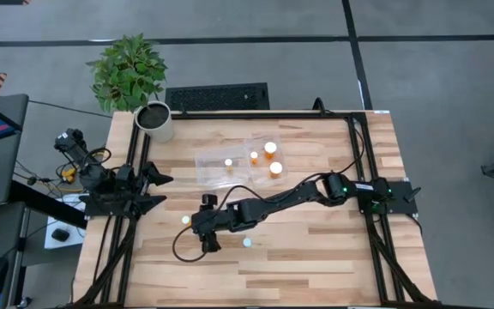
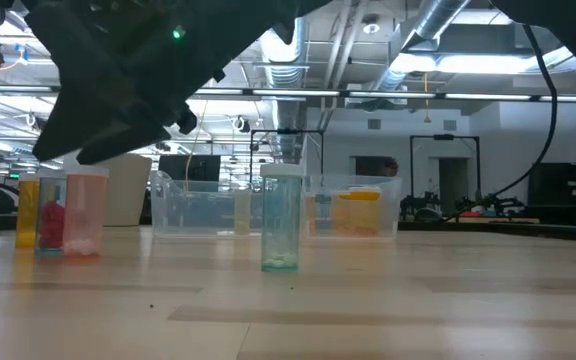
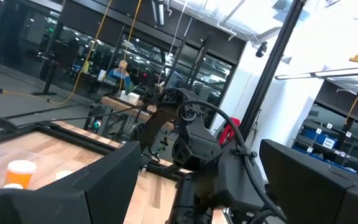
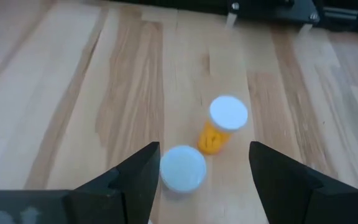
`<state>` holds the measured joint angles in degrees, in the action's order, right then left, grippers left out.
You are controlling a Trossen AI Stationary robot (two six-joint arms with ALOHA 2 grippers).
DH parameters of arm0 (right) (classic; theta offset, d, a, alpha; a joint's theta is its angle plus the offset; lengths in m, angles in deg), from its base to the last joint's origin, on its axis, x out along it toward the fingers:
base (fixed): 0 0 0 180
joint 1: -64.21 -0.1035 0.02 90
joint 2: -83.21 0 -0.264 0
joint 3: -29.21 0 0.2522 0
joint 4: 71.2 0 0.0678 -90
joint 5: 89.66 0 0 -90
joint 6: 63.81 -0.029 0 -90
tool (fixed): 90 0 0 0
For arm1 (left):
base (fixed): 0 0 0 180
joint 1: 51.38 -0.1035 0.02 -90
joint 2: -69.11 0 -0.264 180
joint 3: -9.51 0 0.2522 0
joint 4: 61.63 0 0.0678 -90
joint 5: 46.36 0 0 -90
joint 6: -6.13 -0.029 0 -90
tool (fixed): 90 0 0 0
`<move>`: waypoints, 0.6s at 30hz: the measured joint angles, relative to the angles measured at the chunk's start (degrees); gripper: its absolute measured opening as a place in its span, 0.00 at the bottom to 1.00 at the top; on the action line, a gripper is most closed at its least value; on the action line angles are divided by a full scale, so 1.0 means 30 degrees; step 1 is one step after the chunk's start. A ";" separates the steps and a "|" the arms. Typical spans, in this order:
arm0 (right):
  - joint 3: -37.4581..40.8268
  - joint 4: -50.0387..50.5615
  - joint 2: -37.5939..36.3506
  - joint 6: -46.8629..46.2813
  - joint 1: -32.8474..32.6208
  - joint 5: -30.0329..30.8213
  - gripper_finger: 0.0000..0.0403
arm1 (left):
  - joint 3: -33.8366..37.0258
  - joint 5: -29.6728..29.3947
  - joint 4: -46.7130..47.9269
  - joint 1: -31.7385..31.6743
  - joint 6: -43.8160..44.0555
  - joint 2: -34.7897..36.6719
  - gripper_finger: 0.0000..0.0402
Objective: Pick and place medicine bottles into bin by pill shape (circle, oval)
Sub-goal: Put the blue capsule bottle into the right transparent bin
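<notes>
Bright even light on the wooden table [image 1: 316, 257], soft faint shadows, ceiling lamps [image 2: 438, 60] glare white, close dark arm [image 2: 118, 90] blurry — bottles [image 4: 219, 127] fuzzy too

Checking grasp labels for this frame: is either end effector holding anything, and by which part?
Nothing is held. The right end effector hangs open above two white-capped pill bottles; the left end effector waits open at the table's edge.

You cannot read pill shapes in the medicine bottles [image 1: 270, 149], too small; right gripper [image 4: 204, 163] fingers cut off at pic edge
</notes>
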<state>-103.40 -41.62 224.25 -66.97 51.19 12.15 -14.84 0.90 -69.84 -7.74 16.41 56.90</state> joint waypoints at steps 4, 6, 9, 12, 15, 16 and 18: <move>0.0000 -0.0017 -0.0007 0.0014 0.0000 -0.0056 0.63 | 0.0000 0.0000 0.0000 0.0000 0.0000 0.0001 0.80; 0.0000 -0.0033 -0.0007 0.0036 0.0000 -0.0266 0.63 | 0.0000 0.0000 0.0000 0.0000 0.0000 0.0001 0.80; 0.0000 -0.0034 -0.0007 0.0040 0.0000 -0.0450 0.63 | 0.0000 0.0000 0.0000 -0.0005 0.0003 -0.0001 0.80; 0.0000 -0.0052 -0.0007 0.0037 0.0000 -0.0457 0.63 | 0.0007 0.0000 0.0000 -0.0001 0.0000 0.0001 0.80; 0.0000 -0.0023 -0.0007 0.0036 0.0000 -0.0465 0.63 | 0.0007 0.0000 0.0000 -0.0002 0.0010 0.0001 0.80; 0.0000 -0.0020 -0.0007 0.0036 0.0000 -0.0467 0.63 | 0.0007 0.0000 0.0000 0.0000 0.0015 0.0001 0.80; 0.0000 -0.0030 -0.0007 0.0036 0.0000 -0.0465 0.63 | 0.0007 0.0000 0.0000 0.0000 0.0007 -0.0005 0.80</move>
<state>-103.40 -41.71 224.22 -66.86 51.19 10.75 -14.82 0.90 -69.84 -7.74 16.43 56.89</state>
